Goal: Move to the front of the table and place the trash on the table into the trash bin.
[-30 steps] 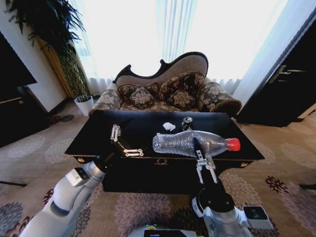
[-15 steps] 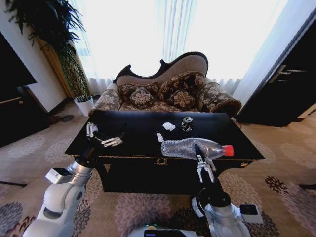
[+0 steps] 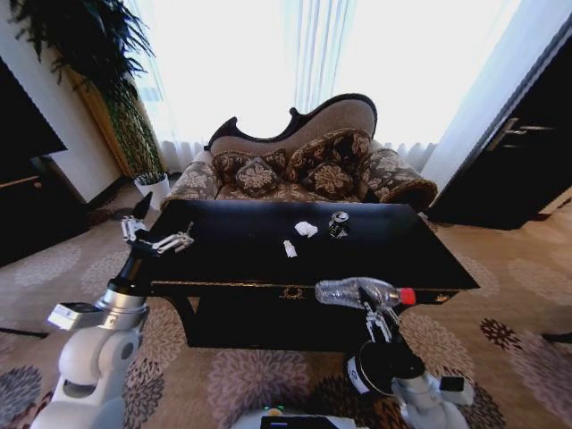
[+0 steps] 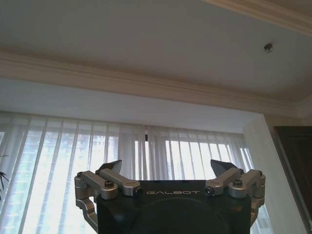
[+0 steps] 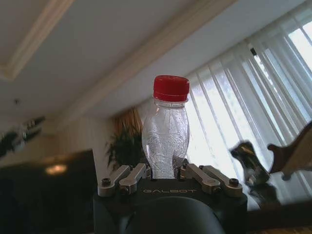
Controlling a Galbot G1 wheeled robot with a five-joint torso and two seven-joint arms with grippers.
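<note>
The glossy black table stands in front of me. On it lie a dark can, a crumpled white paper wad and a small white scrap. My right gripper is at the table's front edge, shut on a clear plastic bottle with a red cap that lies sideways. The right wrist view shows the bottle clamped in the right gripper. My left gripper is open and empty by the table's left corner. In the left wrist view the left gripper faces the ceiling. The trash bin is on the floor in front of the table.
A patterned sofa stands behind the table. At the back left are a tall plant and its white pot. Dark furniture lines the left wall and a dark door the right. Patterned carpet lies around the table.
My right gripper has drawn back and down from over the table to its front edge, carrying the bottle. My left gripper has swung left to the table's left corner.
</note>
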